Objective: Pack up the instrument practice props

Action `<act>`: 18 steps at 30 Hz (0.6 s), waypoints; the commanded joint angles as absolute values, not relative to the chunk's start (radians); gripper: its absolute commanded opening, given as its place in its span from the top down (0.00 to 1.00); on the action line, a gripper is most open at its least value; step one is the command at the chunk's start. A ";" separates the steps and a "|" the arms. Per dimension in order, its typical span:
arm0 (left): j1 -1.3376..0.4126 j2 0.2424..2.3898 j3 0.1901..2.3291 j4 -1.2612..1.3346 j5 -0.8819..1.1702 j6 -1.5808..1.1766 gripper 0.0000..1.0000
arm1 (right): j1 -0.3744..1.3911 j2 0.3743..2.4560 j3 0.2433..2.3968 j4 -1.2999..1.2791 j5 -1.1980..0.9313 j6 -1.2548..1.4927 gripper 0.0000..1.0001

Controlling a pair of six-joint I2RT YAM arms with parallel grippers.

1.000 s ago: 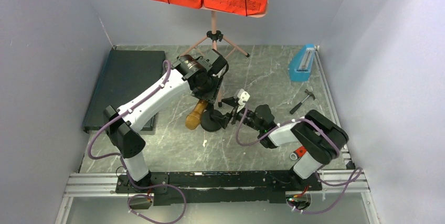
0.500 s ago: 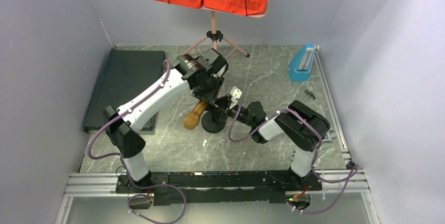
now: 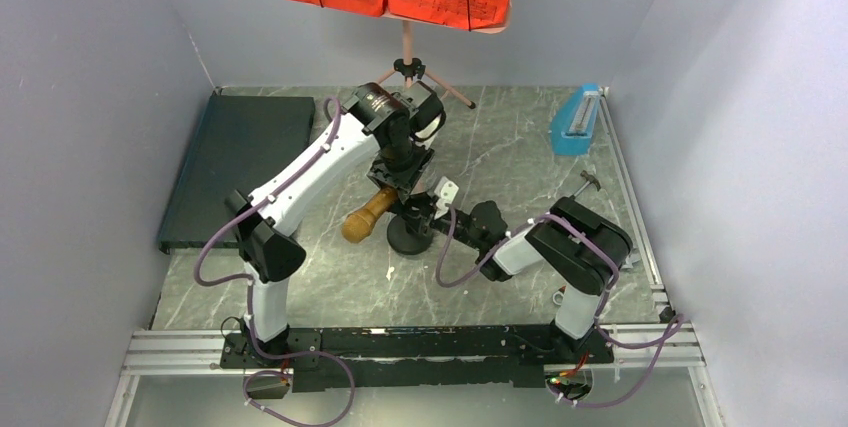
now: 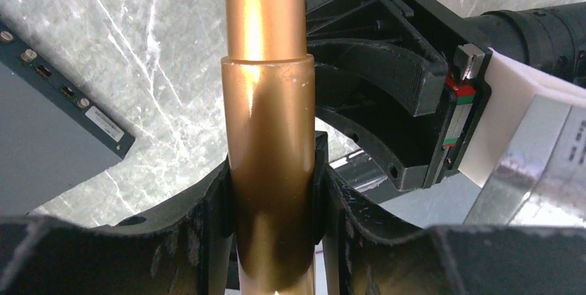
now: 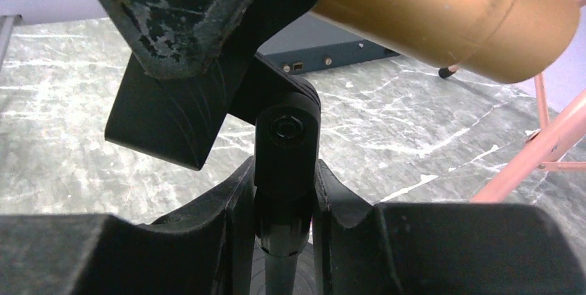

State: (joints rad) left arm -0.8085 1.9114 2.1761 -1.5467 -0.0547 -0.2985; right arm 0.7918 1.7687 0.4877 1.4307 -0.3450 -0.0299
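Right wrist | right gripper [image 5: 283, 191] newly clamps black stand [image 5: 285, 132] | left gripper [image 4: 273, 191] holds microphone [image 4: 268, 67]

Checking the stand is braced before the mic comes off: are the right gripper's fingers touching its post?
Touching. The right wrist view shows both fingers pressed against the stand post below its pivot, no gap either side.

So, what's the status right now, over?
Left tool clamped on gold microphone. Right tool gripping the black stand by its post. Pink music stand close behind.
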 commanded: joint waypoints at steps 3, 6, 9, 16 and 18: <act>-0.776 1.879 2.277 -1.573 0.069 -0.250 0.97 | 0.849 1.795 0.414 1.387 -0.351 -0.181 1.00; -0.758 1.860 2.254 -1.573 0.080 -0.245 0.97 | 0.856 1.800 0.388 1.394 -0.335 -0.202 1.00; -0.751 1.852 2.233 -1.575 0.112 -0.238 0.97 | 0.868 1.799 0.373 1.370 -0.324 -0.245 1.00; -0.751 1.861 2.221 -1.576 0.099 -0.229 0.94 | 0.876 1.807 0.353 1.371 -0.315 -0.249 1.00; -0.751 1.856 2.230 -1.573 0.084 -0.229 0.94 | 0.877 1.808 0.354 1.373 -0.321 -0.235 1.00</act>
